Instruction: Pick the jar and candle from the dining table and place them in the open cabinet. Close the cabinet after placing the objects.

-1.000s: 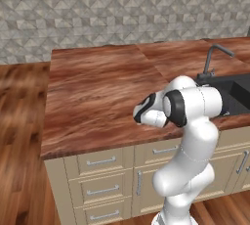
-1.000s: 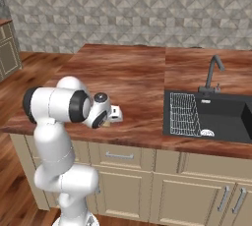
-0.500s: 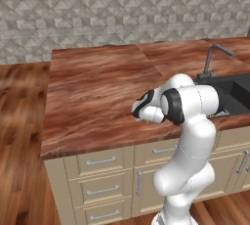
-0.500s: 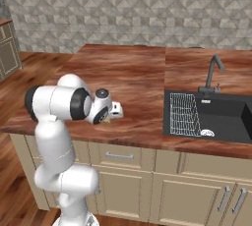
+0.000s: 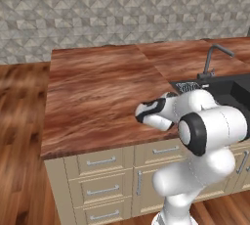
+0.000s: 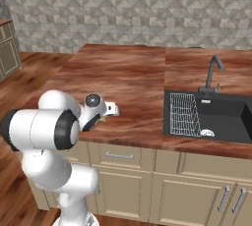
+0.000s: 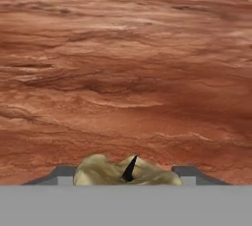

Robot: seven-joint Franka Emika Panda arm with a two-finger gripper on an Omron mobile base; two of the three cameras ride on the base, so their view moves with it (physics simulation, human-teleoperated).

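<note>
A pale yellow-tan candle (image 7: 106, 171) with a dark wick sits between my two grey fingertips (image 7: 64, 174) at the bottom of the hand view. My gripper (image 7: 127, 175) is shut on it, just above the glossy reddish-brown dining table (image 7: 128, 72). In the left base view the gripper (image 5: 141, 115) hangs low over the table (image 5: 93, 97) near its front edge, pointing left. The hand (image 6: 107, 109) also shows in the right base view, close to the table's (image 6: 133, 77) front edge. The jar and the open cabinet are out of view.
A black sink (image 6: 216, 117) with a wire rack (image 6: 184, 114) and a faucet (image 6: 212, 72) is set into the counter to the right. Beige drawers (image 5: 100, 170) with grey pulls lie under the table. A stone-tile wall (image 5: 122, 9) stands behind, and plank floor (image 5: 19, 131) lies to the left.
The jaws have narrowed onto the candle. The hand has risen a little with it from the table's front part.
</note>
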